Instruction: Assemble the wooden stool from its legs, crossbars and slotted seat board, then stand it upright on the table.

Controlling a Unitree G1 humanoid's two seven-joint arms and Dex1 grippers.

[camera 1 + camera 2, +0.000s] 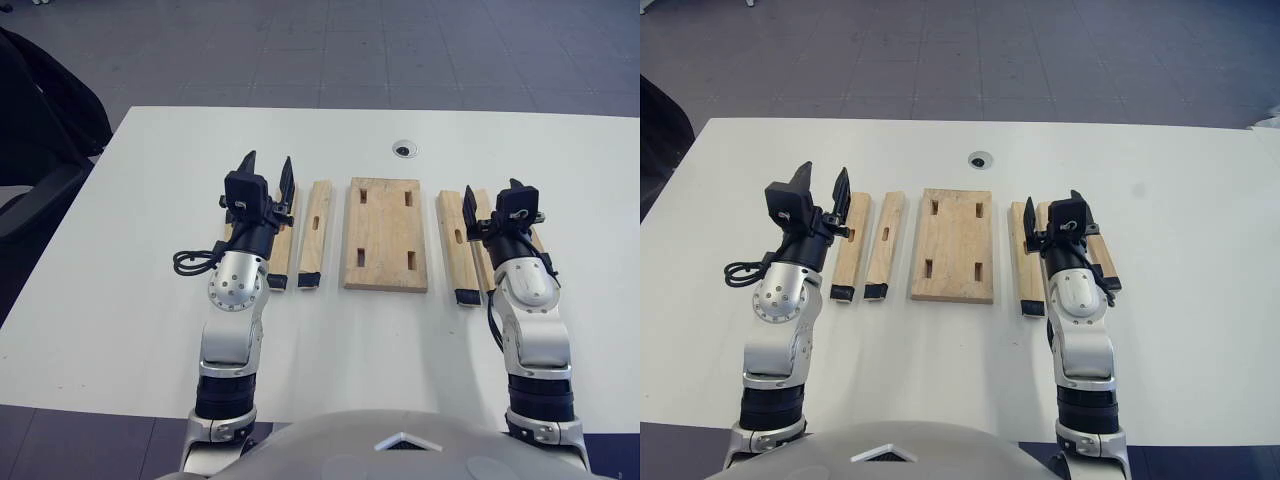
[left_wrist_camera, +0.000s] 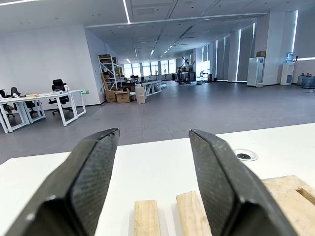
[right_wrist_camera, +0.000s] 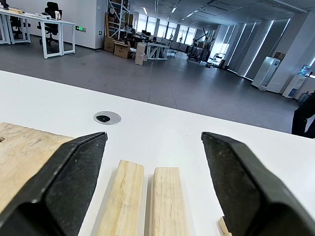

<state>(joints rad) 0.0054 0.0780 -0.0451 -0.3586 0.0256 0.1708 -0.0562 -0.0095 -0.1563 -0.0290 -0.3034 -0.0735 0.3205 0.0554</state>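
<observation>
On the white table (image 1: 120, 330) the board (image 1: 386, 235) lies flat in the middle, its four slots facing up. The left pieces (image 1: 315, 232), at least three of them, lie side by side to the left of it, parallel to its long edge. Each of the two nearest the board has a slot in it and a black cap on the near end. The right pieces (image 1: 455, 245) lie close together on the other side of the board, at least three of them. The one nearest the board also has a slot and a black cap. The left gripper (image 1: 268, 165) is over the left pieces with its fingers (image 2: 83, 191) spread partway and nothing between them. The right gripper (image 1: 492, 198) is over the right pieces, its fingers (image 3: 64, 191) also apart and holding nothing. Neither gripper touches the wood. A round grommet (image 1: 404, 149) sits in the table beyond the board.
</observation>
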